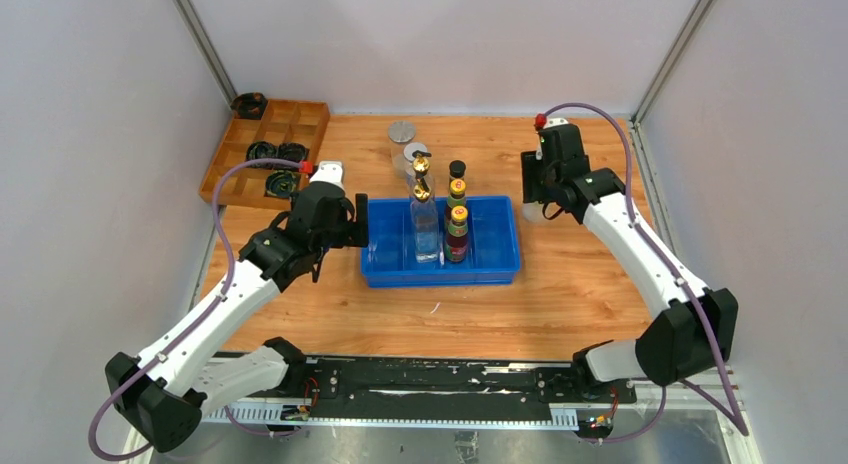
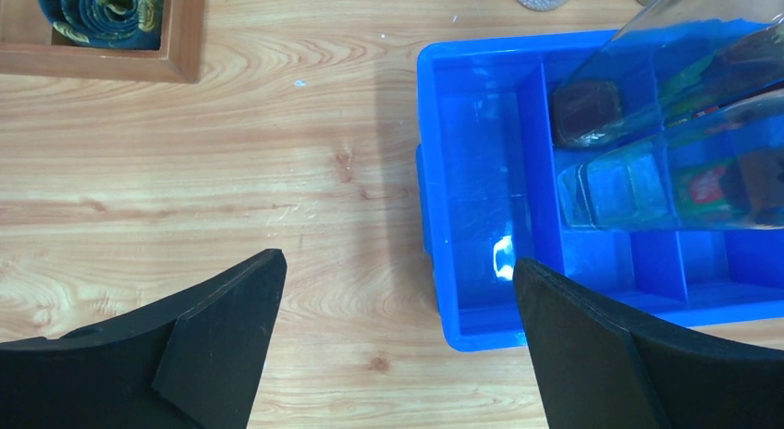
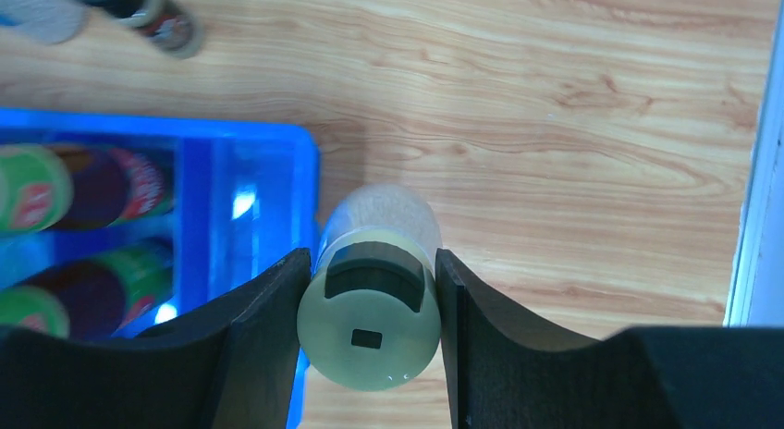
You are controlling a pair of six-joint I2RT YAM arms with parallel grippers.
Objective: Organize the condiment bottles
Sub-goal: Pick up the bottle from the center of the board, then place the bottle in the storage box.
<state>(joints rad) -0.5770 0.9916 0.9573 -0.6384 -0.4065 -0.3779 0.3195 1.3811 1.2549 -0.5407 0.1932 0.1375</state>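
Wooden table (image 1: 560, 304), bearing all that follows. Blue divided bin (image 1: 495, 274), mid-table. In its compartments we count two tall clear gold-spouted bottles (image 1: 424, 229) and two dark yellow-capped sauce bottles (image 1: 457, 236) (image 1: 456, 196), all upright. Wooden compartment tray (image 1: 300, 117), far left, holds black coiled rings (image 1: 268, 150). Left gripper (image 2: 398, 265): jaws wide apart and holding nothing, over bare table just beside the bin's left wall. Right gripper (image 3: 372, 258): jaws clamped on a cream-lidded clear jar (image 3: 370, 327), just outside the bin's right wall; it is lifted clear of the table. Two silver-lidded jars (image 1: 402, 131) (image 1: 415, 154) stand on the table beyond the bin. Small black-capped bottle (image 1: 457, 170), just behind the bin's far wall.
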